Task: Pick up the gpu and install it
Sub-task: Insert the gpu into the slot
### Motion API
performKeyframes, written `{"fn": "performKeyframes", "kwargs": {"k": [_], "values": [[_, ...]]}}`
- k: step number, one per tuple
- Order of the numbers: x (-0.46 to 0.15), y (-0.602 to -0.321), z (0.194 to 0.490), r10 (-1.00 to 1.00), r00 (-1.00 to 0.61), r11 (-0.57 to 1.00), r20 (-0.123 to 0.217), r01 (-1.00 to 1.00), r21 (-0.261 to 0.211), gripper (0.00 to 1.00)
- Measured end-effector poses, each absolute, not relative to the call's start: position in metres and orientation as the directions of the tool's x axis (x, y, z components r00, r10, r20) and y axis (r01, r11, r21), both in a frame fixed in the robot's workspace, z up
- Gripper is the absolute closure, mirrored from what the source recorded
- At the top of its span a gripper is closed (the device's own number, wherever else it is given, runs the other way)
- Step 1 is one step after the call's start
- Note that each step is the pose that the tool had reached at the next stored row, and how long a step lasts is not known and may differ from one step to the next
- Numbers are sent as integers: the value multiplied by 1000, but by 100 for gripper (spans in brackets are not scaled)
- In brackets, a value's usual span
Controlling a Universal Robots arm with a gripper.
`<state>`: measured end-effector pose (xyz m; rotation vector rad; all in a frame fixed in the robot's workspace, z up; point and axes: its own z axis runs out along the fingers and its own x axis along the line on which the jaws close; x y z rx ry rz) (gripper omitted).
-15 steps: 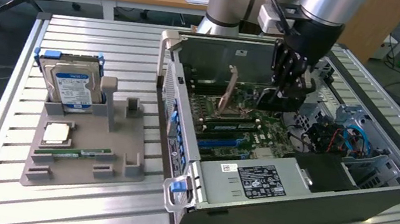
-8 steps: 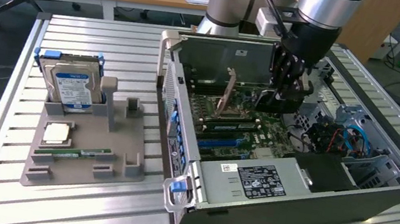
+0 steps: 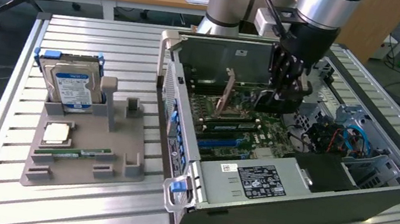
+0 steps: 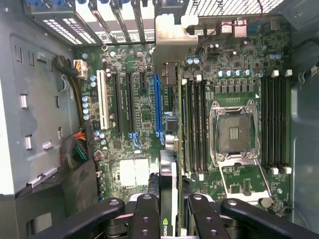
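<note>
Half done: gpu (image 4: 168,174) clamped edge-on in the gripper (image 4: 170,201), inside the case (image 3: 288,211), well above the motherboard (image 4: 139,114) beside the blue slot (image 4: 158,99). Picked up already; seating apparently yet to come.

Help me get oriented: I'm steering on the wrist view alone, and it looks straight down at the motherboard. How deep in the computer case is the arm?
Observer: The pincer, shut on the gpu, is about level with the rim of the open computer case, well above the motherboard.
Operator: What is the case on?
Observer: It lies on its side on a slatted metal table.
Operator: Anything beside it?
Observer: At the exterior view's left, a grey holder carries an upright blue-labelled hard drive and a memory stick lying flat.
</note>
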<state>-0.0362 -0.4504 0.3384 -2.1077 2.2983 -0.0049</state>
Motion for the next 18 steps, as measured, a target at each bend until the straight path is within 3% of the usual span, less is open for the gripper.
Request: {"fn": "performKeyframes", "kwargs": {"k": [18], "values": [[-54,-450,329,-996,-86,86,-15,-996,-18,73]]}}
